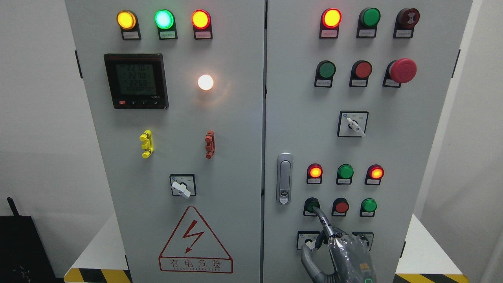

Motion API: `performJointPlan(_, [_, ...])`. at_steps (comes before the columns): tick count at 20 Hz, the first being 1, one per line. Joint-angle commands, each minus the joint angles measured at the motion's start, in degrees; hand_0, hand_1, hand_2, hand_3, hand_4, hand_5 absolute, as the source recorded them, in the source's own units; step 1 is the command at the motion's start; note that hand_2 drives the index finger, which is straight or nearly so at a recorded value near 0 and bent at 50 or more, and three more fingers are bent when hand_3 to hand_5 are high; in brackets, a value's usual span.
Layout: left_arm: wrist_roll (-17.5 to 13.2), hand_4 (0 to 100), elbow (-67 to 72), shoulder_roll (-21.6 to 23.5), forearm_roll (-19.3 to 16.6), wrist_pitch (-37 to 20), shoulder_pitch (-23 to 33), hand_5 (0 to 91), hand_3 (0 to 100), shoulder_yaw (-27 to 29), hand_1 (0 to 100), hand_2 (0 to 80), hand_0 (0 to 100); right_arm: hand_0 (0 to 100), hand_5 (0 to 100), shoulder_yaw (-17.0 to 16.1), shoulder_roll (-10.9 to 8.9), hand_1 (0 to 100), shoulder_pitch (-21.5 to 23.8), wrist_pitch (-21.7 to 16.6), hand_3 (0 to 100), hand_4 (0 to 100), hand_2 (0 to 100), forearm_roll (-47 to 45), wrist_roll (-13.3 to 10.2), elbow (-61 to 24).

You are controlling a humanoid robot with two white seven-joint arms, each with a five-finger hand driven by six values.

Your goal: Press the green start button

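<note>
My right hand point(341, 245) comes up from the bottom edge in front of the right cabinet door point(393, 149). Its index finger point(323, 220) is stretched out, and the tip touches the dark green button point(311, 204) at the left of the lower button row. The other fingers are curled and hold nothing. The thumb point(308, 257) hangs to the left. The left hand is out of view.
A red button point(341, 206) and a green button point(369, 205) sit right of the touched one. Red, green and red lamps point(345, 171) are above. The hand partly hides two rotary switches point(306, 239). A door handle point(284, 179) is at the left, an emergency stop point(401, 70) higher up.
</note>
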Motion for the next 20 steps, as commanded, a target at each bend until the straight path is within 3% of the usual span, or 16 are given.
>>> performJointPlan(1, [0.00,0,0.00,0.00,0.00,0.02,0.03,0.0,0,0.00,56,0.0,12,63,69,1.05,0.03,37,-0.28,-0.03,68,68,0,-0.08,-0.06,0.85])
performJointPlan(20, [0.00,0,0.00,0.00,0.00,0.02,0.03,0.0,0,0.00,56,0.0,12,67,70,1.40,0.03,39,1.21,-0.64,70,69,0,-3.06,0.12,-2.58])
